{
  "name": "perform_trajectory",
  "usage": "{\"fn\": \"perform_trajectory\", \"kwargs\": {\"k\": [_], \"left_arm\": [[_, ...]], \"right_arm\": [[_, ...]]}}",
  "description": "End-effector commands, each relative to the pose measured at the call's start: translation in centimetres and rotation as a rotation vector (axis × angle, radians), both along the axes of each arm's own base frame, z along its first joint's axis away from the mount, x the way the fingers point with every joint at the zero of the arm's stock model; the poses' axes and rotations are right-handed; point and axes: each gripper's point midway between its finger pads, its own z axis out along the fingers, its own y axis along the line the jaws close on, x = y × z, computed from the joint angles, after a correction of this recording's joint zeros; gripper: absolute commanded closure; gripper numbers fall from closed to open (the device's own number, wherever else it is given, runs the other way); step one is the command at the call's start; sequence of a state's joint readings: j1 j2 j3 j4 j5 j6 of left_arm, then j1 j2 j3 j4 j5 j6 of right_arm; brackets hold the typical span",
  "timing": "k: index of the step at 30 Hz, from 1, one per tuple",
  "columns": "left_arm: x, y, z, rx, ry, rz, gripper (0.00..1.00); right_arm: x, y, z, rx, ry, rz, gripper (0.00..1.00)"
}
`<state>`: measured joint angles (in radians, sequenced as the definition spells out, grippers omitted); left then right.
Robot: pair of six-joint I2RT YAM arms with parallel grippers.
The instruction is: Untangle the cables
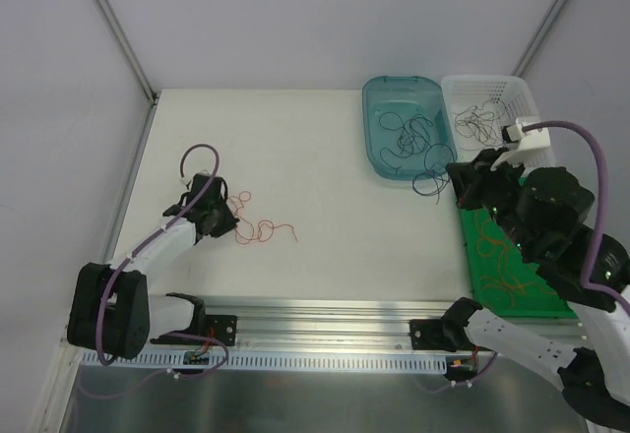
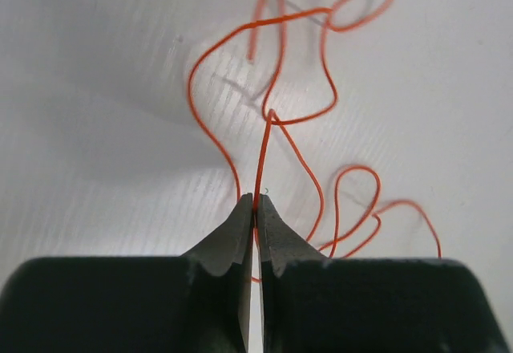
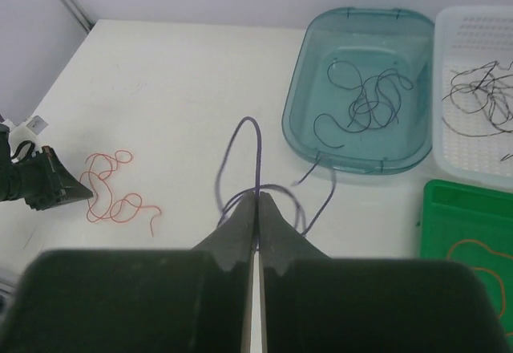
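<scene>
The left gripper [image 2: 255, 204] is clamped on a strand of the red-orange wire [image 2: 262, 156], whose curls lie on the left of the white table [image 1: 325, 177]. The right gripper [image 3: 258, 196] is pinched shut on a purple-blue wire [image 3: 260, 152] that loops out from its tips near the teal tray [image 3: 296, 104] of similar dark wires (black ones lie in the white basket [image 1: 482, 84], orange ones in the green tray [image 3: 433, 208]). To do this step well, I judge the left arm should lift slowly and straight, so the loops slide free rather than tighten into a knot; no brand, label or writing can be read.
</scene>
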<state>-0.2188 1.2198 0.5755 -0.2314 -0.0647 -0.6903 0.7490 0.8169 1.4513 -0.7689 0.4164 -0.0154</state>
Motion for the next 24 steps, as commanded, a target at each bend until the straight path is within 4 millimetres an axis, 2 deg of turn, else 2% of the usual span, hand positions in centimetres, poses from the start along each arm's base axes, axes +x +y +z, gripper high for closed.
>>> {"fn": "perform_trajectory", "kwargs": {"k": [1,2,4,5,9,12,13,15,16,17,18,20,21,22,23,24], "left_arm": [[1.5,0.2,3.4,0.009,-0.079,-0.035,1.0],[2.2,-0.3,4.8,-0.002,-0.114,-0.068,1.0],[2.2,-1.5,6.3,-0.044,-0.13,-0.138,1.0],[2.7,-1.9,7.7,-0.043,-0.159,-0.18,1.0],[2.2,-3.5,10.9,-0.07,-0.207,-0.347,1.0],[1.4,-4.3,12.2,-0.072,-0.248,-0.471,1.0],[0.9,-4.8,12.7,-0.093,-0.267,-0.51,1.0],[0.3,-5.0,12.3,-0.089,-0.275,-0.565,1.0],[0.1,-5.2,12.2,-0.094,-0.278,-0.583,1.0],[-0.2,-5.1,11.6,-0.084,-0.276,-0.608,1.0],[-0.3,-5.1,11.3,-0.083,-0.276,-0.614,1.0],[-0.6,-5.5,10.6,-0.1,-0.284,-0.639,1.0],[-0.7,-5.7,10.5,-0.11,-0.289,-0.648,1.0],[-0.9,-5.9,10.5,-0.124,-0.29,-0.656,1.0],[-1.0,-6.2,10.7,-0.139,-0.296,-0.671,1.0],[-1.1,-6.5,10.9,-0.153,-0.306,-0.683,1.0]], "right_arm": [[-0.8,-1.6,-1.7,-0.149,0.045,0.01,0.99],[-0.8,-1.8,-1.7,-0.157,0.042,0.001,0.99],[-0.5,-2.0,-1.9,-0.181,0.039,-0.01,0.99],[-0.1,-2.1,-2.0,-0.19,0.036,-0.026,0.99],[1.6,-2.2,-2.0,-0.235,0.02,-0.062,0.99],[3.6,-2.1,-1.8,-0.264,0.013,-0.087,0.99],[4.5,-2.6,-1.9,-0.27,0.018,-0.118,0.99],[6.5,-2.2,-1.9,-0.269,0.018,-0.127,0.99],[7.5,-3.0,-1.9,-0.264,0.022,-0.164,0.99],[9.1,-2.5,-2.2,-0.258,0.024,-0.168,0.99],[10.2,-3.4,-2.2,-0.251,0.025,-0.209,0.99],[12.4,-3.4,-1.9,-0.223,0.006,-0.22,0.99],[14.0,-3.3,-3.0,-0.228,0.035,-0.231,0.99],[15.3,-4.2,-2.8,-0.213,0.035,-0.263,0.99],[16.6,-4.0,-2.6,-0.19,0.021,-0.254,0.99],[18.5,-3.8,-4.2,-0.189,0.058,-0.259,0.99]]}}
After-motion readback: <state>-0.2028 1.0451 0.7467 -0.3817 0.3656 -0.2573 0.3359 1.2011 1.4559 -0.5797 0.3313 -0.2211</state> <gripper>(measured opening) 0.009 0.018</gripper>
